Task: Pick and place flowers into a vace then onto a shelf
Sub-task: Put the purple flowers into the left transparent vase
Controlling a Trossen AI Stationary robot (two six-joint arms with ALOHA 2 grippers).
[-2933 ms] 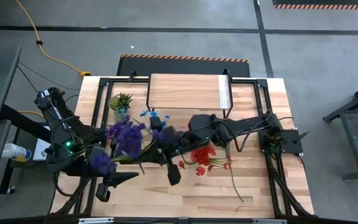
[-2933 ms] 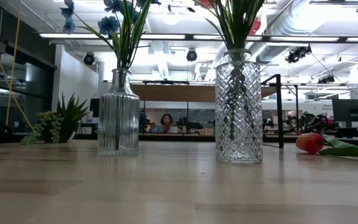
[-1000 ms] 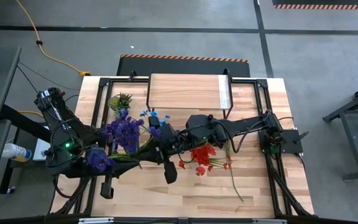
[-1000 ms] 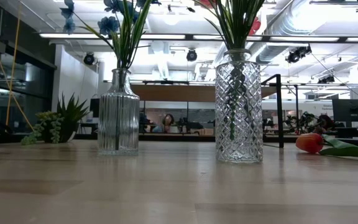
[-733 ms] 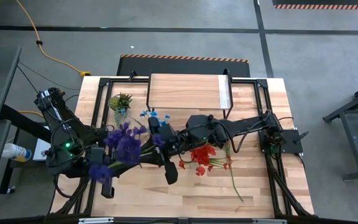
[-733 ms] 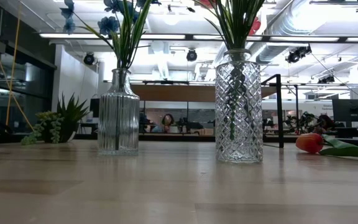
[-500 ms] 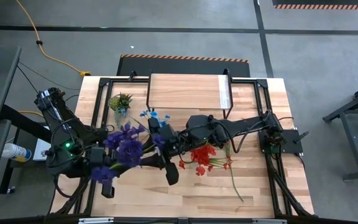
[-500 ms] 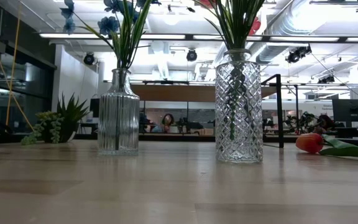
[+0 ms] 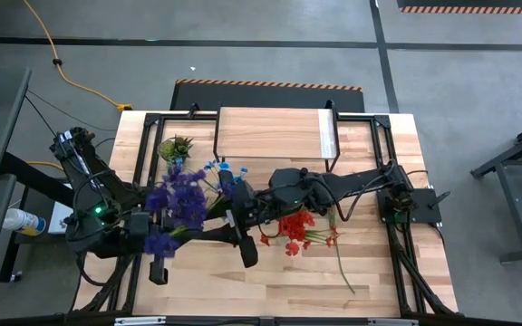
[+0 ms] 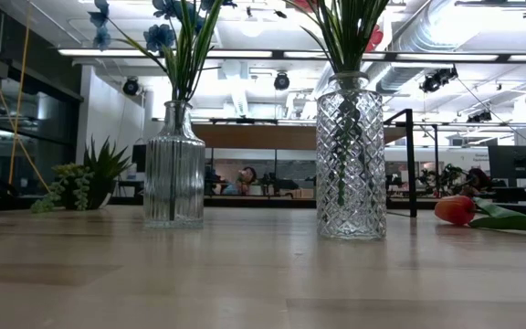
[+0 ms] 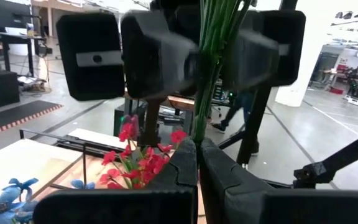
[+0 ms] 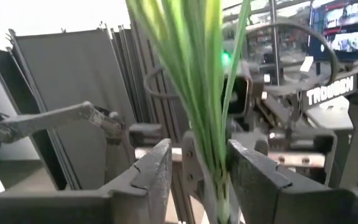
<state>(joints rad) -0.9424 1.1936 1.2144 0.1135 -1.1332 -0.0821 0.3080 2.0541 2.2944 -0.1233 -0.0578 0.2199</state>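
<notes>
— Vases, count?
— Two, glass: one ribbed vase (image 10: 173, 164), one diamond-cut vase (image 10: 350, 155).
— Flowers?
— Four lots. One purple bunch (image 9: 178, 201), stems clamped in the jaws of the left gripper (image 11: 197, 146). One blue bunch (image 9: 217, 168) and one red bunch (image 9: 293, 226), outside those jaws. One orange bloom (image 10: 455, 209), beside the red bunch.
— Remainder?
— One shelf (image 9: 270, 134). One potted plant (image 9: 175, 147). Grippers: two, with the right gripper (image 12: 197, 155).

The left gripper (image 11: 197, 163) has its two dark fingers pressed close on a bunch of green stems (image 11: 211, 56), which rise straight beyond the fingertips. Just past them the right gripper (image 11: 191, 53) flanks those stems, and red flowers (image 11: 143, 158) and blue flowers (image 11: 5, 199) sit lower, off to one side.
</notes>
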